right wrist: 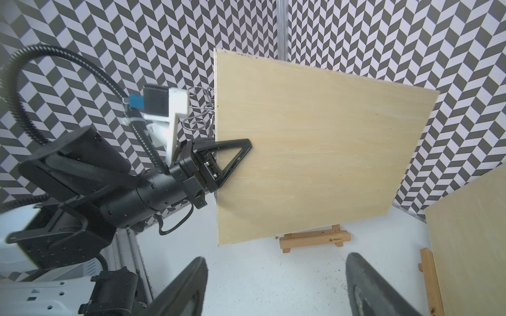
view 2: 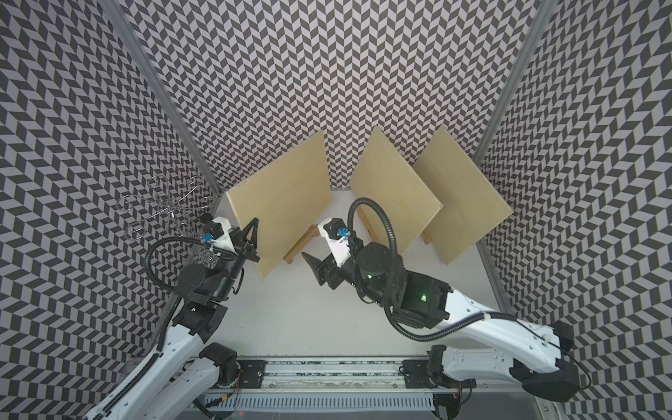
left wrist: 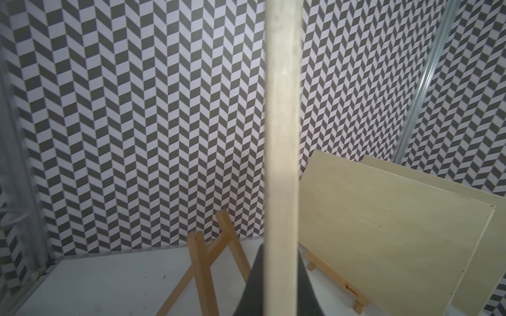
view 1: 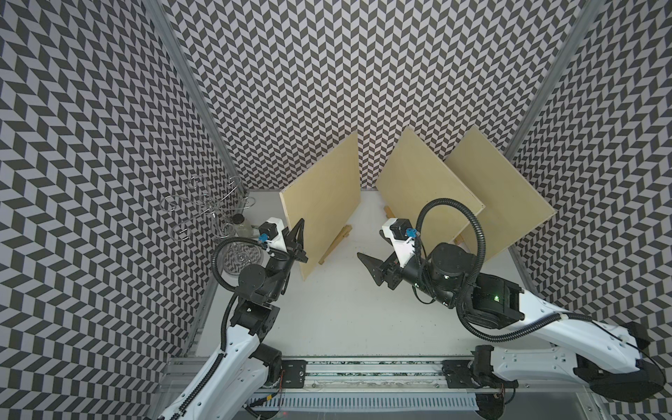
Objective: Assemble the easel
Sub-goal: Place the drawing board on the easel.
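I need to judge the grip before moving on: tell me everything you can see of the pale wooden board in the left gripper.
The pale wooden board is a thin, flat, square-looking plywood panel, plain-faced with faint grain and a few dark specks. It is upright, tilted cornerwise, over the table's left rear. The left gripper is shut on its side edge, one jaw across its face. The small wooden easel stands just under its lower edge; contact there is unclear.

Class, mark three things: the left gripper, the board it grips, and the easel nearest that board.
left gripper (right wrist: 245,147): right wrist view, between its fingertips.
board (right wrist: 328,142): right wrist view, middle of its face.
easel (right wrist: 315,237): right wrist view, front ledge.
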### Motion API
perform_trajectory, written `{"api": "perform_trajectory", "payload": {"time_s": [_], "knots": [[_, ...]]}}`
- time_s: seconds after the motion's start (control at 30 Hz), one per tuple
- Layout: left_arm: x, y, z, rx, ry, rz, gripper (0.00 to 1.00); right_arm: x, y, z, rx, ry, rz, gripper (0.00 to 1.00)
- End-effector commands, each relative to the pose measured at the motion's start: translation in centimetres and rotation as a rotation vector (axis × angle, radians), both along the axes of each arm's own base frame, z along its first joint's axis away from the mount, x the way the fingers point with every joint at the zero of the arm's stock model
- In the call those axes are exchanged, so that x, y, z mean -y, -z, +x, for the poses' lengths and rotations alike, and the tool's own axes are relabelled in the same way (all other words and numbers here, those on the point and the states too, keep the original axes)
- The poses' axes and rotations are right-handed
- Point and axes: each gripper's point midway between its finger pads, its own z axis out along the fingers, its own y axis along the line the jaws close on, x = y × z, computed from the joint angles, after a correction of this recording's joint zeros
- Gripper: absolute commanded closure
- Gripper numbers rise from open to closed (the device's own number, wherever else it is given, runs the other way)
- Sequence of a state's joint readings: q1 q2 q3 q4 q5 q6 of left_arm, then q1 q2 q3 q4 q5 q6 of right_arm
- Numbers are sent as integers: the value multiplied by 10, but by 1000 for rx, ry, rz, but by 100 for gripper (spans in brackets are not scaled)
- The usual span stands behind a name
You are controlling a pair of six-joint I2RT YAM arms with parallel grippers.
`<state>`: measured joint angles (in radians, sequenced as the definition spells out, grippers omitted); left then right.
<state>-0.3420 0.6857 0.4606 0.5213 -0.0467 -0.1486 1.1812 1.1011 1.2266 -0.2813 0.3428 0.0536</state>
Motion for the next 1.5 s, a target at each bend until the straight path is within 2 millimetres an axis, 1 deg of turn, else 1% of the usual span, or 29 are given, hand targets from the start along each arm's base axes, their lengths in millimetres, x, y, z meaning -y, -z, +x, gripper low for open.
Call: {"api": "perform_trajectory", "payload": {"time_s": [0.0,0.1,0.3,0.5,0.6,0.67,0.7,0.73,0.8,0.83,0.93,1.0,1.03,1.1,1.13,1.23,1.33,1.37,1.43,1.47], "knots": [[-43,-100,-58,430,-92,-188,100,-2,2,1,-10,-3,8,21],[-48,-89,-55,419,-86,-201,100,-1,3,0,-17,-4,6,21],[-47,-71,-50,382,-67,-179,100,2,6,-1,-36,-2,17,21],[-47,-52,-44,345,-121,-77,100,0,8,-5,-50,-23,28,21],[-50,-35,-42,322,-148,-54,100,0,8,-6,-52,-34,35,21],[-57,-19,-41,292,-182,-76,100,-1,8,-8,-56,-46,38,22],[-65,-11,-41,271,-215,-105,100,-1,8,-9,-57,-51,39,22],[-73,-1,-41,248,-249,-139,94,-1,8,-9,-57,-52,41,22],[-84,15,-41,216,-302,-177,85,-2,8,-10,-56,-54,42,22],[-87,22,-40,201,-316,-177,81,-2,8,-10,-56,-55,44,22],[-95,43,-36,148,-363,-194,74,-3,7,-11,-56,-64,45,22],[-107,55,-34,114,-427,-226,69,-4,8,-12,-58,-71,48,22],[-110,58,-33,106,-449,-221,69,-5,8,-12,-58,-75,48,22],[-112,57,-30,100,-466,-194,75,-5,7,-12,-57,-76,51,22],[-112,56,-28,94,-469,-183,77,-4,7,-12,-56,-73,54,22],[-117,59,-25,76,-492,-186,76,-3,5,-13,-53,-74,60,22],[-119,64,-22,48,-510,-186,68,-2,3,-13,-52,-76,64,22],[-120,66,-21,37,-514,-187,64,-1,3,-14,-50,-76,64,22],[-121,67,-20,22,-517,-192,45,0,3,-14,-47,-75,65,22],[-121,68,-19,15,-521,-197,28,0,3,-14,-46,-73,67,22]]}}
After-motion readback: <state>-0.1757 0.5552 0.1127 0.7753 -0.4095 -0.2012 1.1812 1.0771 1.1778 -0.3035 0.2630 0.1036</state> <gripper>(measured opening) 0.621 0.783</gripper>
